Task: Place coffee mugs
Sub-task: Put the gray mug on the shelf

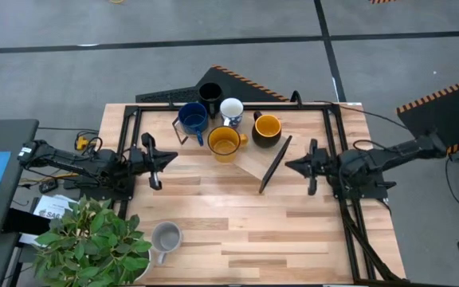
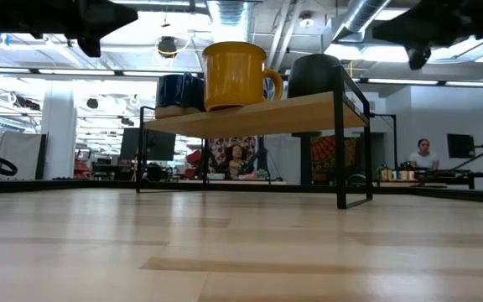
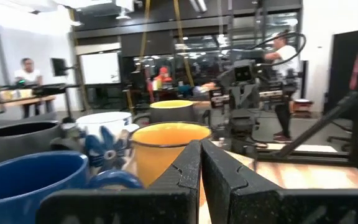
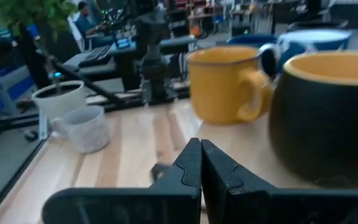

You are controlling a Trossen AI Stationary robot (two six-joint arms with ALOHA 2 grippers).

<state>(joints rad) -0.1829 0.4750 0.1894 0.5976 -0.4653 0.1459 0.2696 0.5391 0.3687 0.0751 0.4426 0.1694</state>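
Five mugs stand on a small raised wooden shelf [image 1: 255, 162] at the table's far middle. They are dark blue [image 1: 191, 118], black [image 1: 209, 93], white [image 1: 231, 109], yellow-orange [image 1: 225, 143], and one that is dark outside and orange inside [image 1: 267, 127]. A light grey mug [image 1: 166, 237] stands upright on the table at the near left. My left gripper [image 1: 162, 159] is shut and empty, left of the shelf. My right gripper [image 1: 292, 166] is shut and empty, right of the shelf. Both point level toward the table's middle.
A potted plant [image 1: 90, 239] stands at the near left corner beside the grey mug. The shelf has a black metal frame [image 2: 340, 143] and stands on legs. Bare wooden tabletop [image 1: 245, 223] lies between and in front of the grippers. People show in the room beyond.
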